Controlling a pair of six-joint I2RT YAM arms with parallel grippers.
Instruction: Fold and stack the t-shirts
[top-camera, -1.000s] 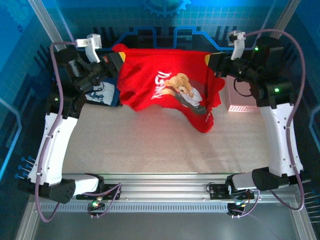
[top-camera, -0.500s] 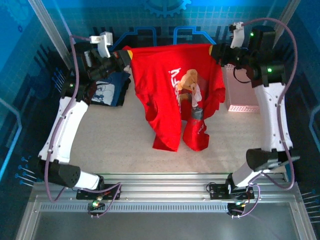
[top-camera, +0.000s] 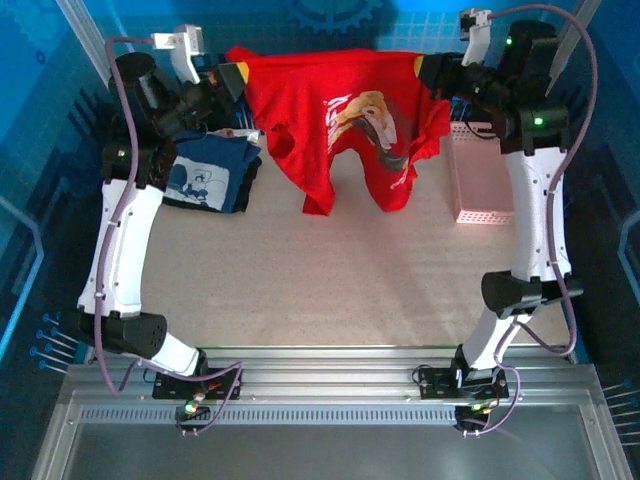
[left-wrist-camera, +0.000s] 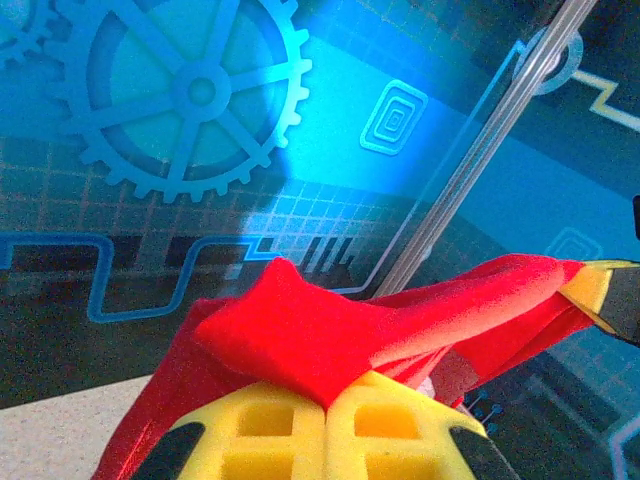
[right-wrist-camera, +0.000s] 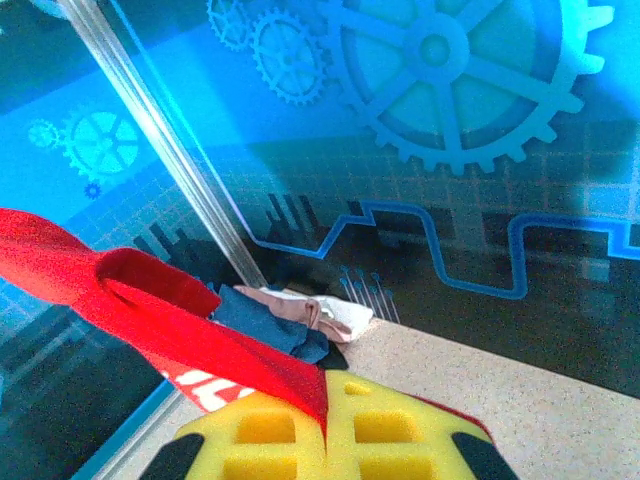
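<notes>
Red t-shirt (top-camera: 310, 105), long axis left-right

red t-shirt (top-camera: 330, 110): was bright red, brown bear print | navy t-shirt (top-camera: 215, 178): was dark blue, white-grey print | basket (top-camera: 478, 185): was pink lattice

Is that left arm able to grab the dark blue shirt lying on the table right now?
Probably not yet. The navy blue t-shirt lies far beneath it, and the left fingers are shut on the red t-shirt, stretched to the right fingers. It would need to let go first.
</notes>
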